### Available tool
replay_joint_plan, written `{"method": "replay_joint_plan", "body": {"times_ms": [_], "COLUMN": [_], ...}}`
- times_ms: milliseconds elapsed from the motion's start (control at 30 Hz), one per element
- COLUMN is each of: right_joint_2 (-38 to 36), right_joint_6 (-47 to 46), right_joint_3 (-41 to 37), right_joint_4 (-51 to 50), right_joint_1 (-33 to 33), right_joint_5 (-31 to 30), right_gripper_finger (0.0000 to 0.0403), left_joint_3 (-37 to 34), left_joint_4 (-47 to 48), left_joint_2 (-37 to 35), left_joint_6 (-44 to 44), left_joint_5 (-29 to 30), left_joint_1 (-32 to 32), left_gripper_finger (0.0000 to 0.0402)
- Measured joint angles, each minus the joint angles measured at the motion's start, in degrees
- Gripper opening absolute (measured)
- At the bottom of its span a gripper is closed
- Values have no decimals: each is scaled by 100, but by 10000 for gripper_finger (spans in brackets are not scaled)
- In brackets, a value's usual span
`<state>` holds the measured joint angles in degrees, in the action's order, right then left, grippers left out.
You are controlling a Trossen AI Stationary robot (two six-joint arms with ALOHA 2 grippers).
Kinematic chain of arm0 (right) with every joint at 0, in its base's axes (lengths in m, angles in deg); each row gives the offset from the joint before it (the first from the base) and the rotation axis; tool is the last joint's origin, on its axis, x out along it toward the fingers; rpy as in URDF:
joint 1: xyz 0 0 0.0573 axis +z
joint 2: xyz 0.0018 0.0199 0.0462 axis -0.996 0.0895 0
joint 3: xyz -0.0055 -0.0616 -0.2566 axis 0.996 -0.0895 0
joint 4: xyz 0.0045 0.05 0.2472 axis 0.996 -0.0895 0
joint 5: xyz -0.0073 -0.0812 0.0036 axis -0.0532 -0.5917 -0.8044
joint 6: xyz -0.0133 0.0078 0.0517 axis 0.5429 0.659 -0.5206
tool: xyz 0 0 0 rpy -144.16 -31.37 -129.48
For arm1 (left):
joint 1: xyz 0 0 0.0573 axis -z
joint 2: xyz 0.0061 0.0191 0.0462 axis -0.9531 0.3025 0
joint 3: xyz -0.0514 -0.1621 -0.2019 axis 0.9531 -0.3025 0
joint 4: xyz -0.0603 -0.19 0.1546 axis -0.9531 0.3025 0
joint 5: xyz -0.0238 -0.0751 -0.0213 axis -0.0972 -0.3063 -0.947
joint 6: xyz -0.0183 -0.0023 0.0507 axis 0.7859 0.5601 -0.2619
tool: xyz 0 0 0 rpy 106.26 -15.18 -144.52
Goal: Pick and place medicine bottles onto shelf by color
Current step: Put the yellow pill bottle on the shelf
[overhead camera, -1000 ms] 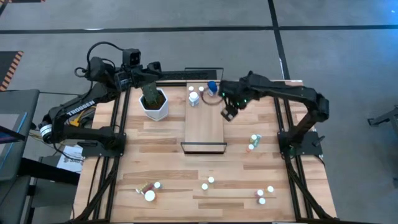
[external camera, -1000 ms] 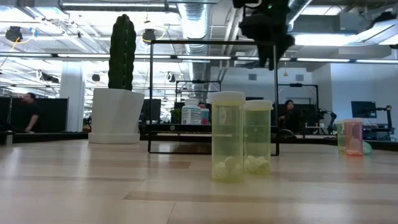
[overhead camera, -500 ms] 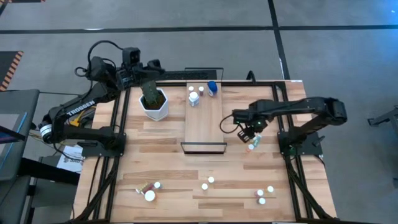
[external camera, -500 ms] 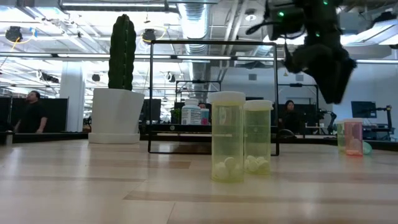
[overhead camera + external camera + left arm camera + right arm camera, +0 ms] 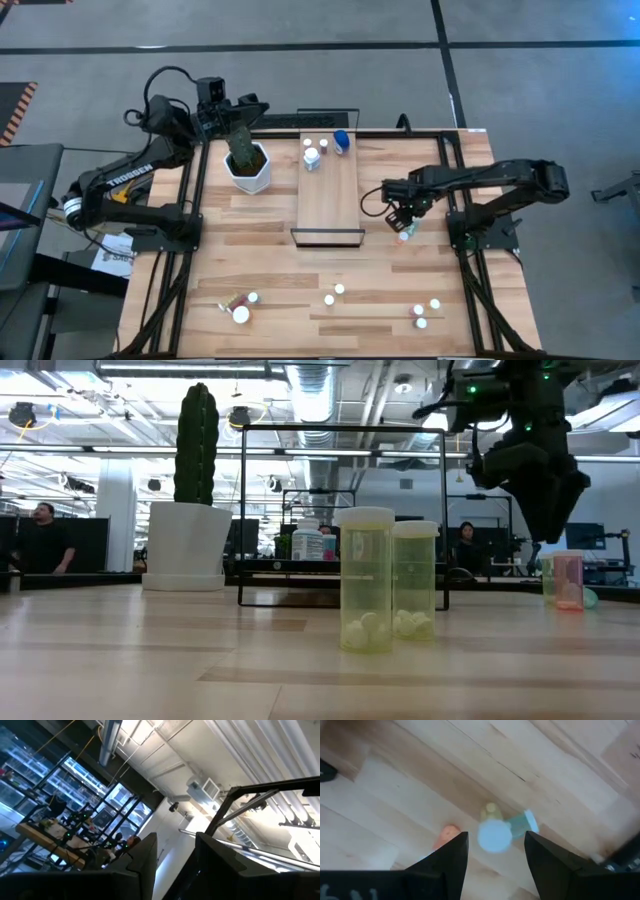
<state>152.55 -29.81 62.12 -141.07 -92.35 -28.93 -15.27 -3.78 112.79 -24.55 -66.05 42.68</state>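
Wood planks made up the surface [image 5: 270, 250], and over its right side the right gripper [image 5: 402, 217] had swung away from the far end of the shelf [image 5: 331, 205] and come down above a small huddle of medicine bottles [image 5: 408, 229]. Its jaws stood apart, empty, straddling a white cap [image 5: 494, 835] with a teal bottle [image 5: 526, 822] lying against it and an orange one [image 5: 447, 833] just beside, as its own wrist camera looked down between them. I took that shift to mean one delivery was finished and the next pick was being lined up, though nothing was gripped yet. On the shelf's far end stood a white-capped bottle [image 5: 312, 158] and a blue bottle [image 5: 342, 141], close together. Because the three bottles under the jaws touched or nearly touched, closing on one could nudge its neighbours. Farther off, more bottles waited along the near edge: a few at the left [image 5: 240, 306], two in the middle [image 5: 334, 294], three at the right [image 5: 427, 312]. A white pot with a cactus [image 5: 247, 166] sat beside the shelf's far left corner. The left gripper [image 5: 245, 112] idled high behind it, pointed at the ceiling, jaws narrow and holding nothing.
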Motion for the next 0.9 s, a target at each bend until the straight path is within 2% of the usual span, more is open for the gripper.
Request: {"method": "replay_joint_plan", "body": {"times_ms": [333, 633, 900], "right_joint_2": [1, 3, 3], "right_joint_6": [-3, -43, -29], "right_joint_3": [-491, -681, -678], "right_joint_4": [579, 618, 625], "right_joint_1": [0, 0, 0], "right_joint_5": [4, 8, 36], "right_gripper_finger": [216, 214, 164], "left_joint_3": [0, 0, 0], "left_joint_4": [-2, 11, 31], "left_joint_2": [0, 0, 0], "left_joint_6": [-128, -206, -267], "left_joint_5": [376, 524, 560], "left_joint_1": [273, 310, 308], "left_gripper_finger": [120, 120, 120]}}
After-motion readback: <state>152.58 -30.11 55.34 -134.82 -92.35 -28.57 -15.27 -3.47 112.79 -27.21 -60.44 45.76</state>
